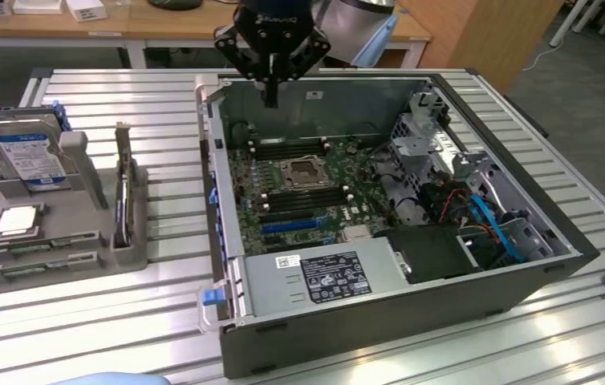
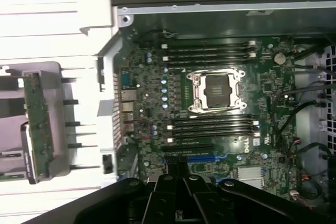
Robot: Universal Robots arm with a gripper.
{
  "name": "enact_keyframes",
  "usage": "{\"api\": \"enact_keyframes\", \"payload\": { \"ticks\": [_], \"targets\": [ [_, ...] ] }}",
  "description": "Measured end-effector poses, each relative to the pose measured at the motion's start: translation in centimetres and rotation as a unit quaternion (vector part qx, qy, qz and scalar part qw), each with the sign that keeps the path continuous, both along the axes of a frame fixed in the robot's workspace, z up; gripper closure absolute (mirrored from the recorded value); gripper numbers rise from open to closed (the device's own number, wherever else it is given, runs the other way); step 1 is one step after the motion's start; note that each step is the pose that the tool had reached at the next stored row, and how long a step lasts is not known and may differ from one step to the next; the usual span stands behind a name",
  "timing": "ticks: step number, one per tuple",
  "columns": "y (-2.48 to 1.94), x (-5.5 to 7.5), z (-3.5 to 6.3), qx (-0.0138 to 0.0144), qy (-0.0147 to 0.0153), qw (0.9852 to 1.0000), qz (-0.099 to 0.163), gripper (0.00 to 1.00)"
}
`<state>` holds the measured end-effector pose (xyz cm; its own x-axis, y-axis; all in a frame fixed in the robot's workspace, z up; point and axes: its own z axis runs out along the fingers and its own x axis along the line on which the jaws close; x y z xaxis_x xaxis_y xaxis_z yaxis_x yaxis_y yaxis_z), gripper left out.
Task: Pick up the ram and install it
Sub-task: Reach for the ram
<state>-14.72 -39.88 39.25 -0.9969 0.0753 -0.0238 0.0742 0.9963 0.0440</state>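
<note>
Ram [image 2: 37, 119], two sticks, stands in the holder [image 1: 131, 253]; one gripper [image 1: 270, 98], pressed together empty, hangs above one case [image 1: 388, 321].

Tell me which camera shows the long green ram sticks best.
The exterior view: the long, thin green circuit-board ram sticks show their full length, sitting in the two front slots of the grey holder. The wrist view shows the sticks only in part, cut off at the left edge.

Inside the open black computer case [image 1: 410, 313], the black gripper [image 2: 181, 177] covers part of the green motherboard [image 2: 152, 93]; the white label [image 1: 324, 277] has unreadable print.
</note>
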Motion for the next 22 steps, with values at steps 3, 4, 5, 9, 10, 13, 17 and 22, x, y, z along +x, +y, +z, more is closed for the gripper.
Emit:
{"api": "enact_keyframes", "payload": {
  "ticks": [3,4,5,9,10,13,17,22],
  "targets": [
    [0.00,-1.3,-0.05,-0.0002,0.0000,1.0000,0.000,0.90],
    [0.00,-1.7,-0.06,-0.0003,0.0000,1.0000,0.000,0.90],
    [0.00,-2.1,-0.08,-0.0003,0.0000,1.0000,0.000,0.90],
    [0.00,-3.9,-0.15,-0.0004,0.0000,1.0000,0.000,0.90],
    [-0.01,-4.2,-0.18,-0.0003,-0.0001,1.0000,0.000,0.90],
    [-0.01,-5.5,-0.23,-0.0003,0.0000,1.0000,0.000,0.90],
    [-0.01,-7.3,-0.30,-0.0003,0.0000,1.0000,0.000,0.90],
    [-0.01,-9.5,-0.38,-0.0004,0.0000,1.0000,0.000,0.90]
  ]
}}
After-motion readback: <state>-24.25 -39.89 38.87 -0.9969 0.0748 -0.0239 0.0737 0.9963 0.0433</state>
